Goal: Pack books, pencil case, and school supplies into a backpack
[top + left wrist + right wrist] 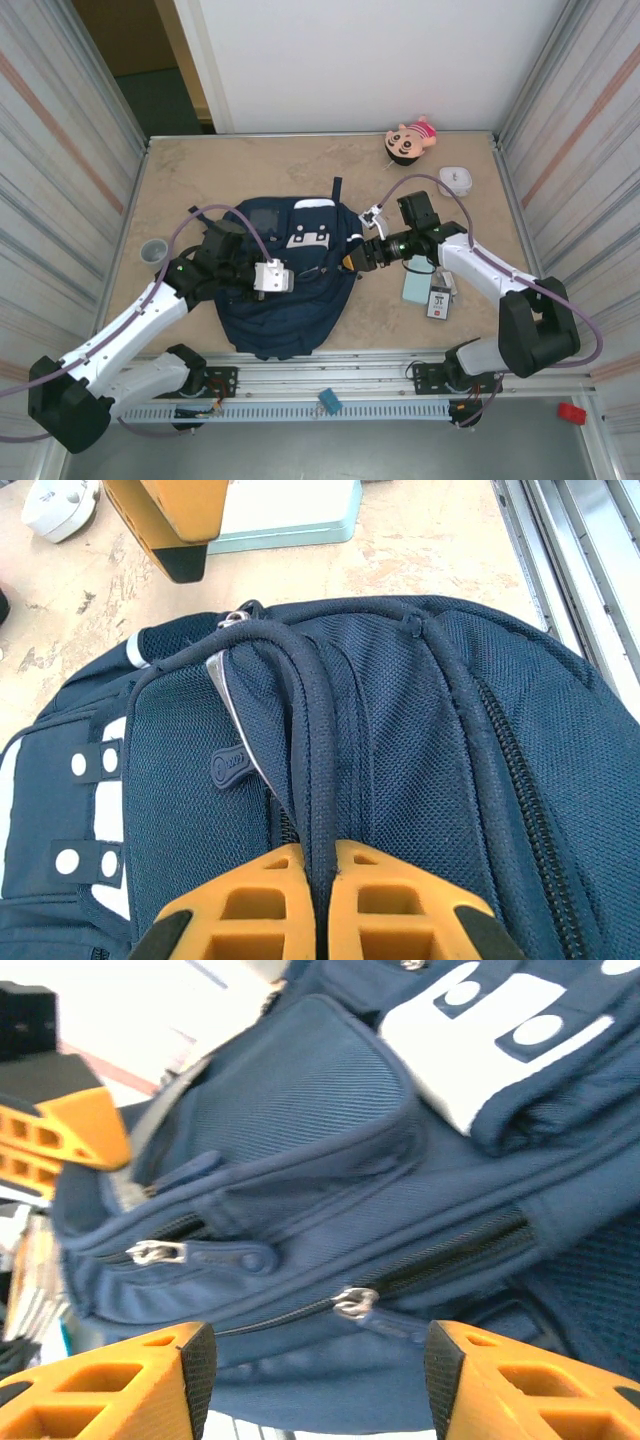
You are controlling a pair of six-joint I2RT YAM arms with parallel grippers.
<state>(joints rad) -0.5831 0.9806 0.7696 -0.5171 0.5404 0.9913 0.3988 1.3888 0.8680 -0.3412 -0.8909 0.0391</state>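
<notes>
The navy backpack [285, 300] lies flat in the middle of the table, white patches on its top pocket [480, 1030]. My left gripper [318, 855] is shut on a raised ridge of the backpack's fabric beside a zipper. At the bag's right side my right gripper [315, 1355] is open, its pads either side of a silver zipper pull [355, 1302] and not touching it. The pale teal pencil case [415, 288] lies on the table right of the bag, under my right arm. The small white school supplies pack [439, 302] lies against it. The books are out of view.
A doll [412, 138] lies at the back right and a white square box [456, 179] sits near it. A grey cup [153, 251] stands at the left edge. Corrugated walls close in both sides. A second zipper pull [155, 1253] sits higher on the bag.
</notes>
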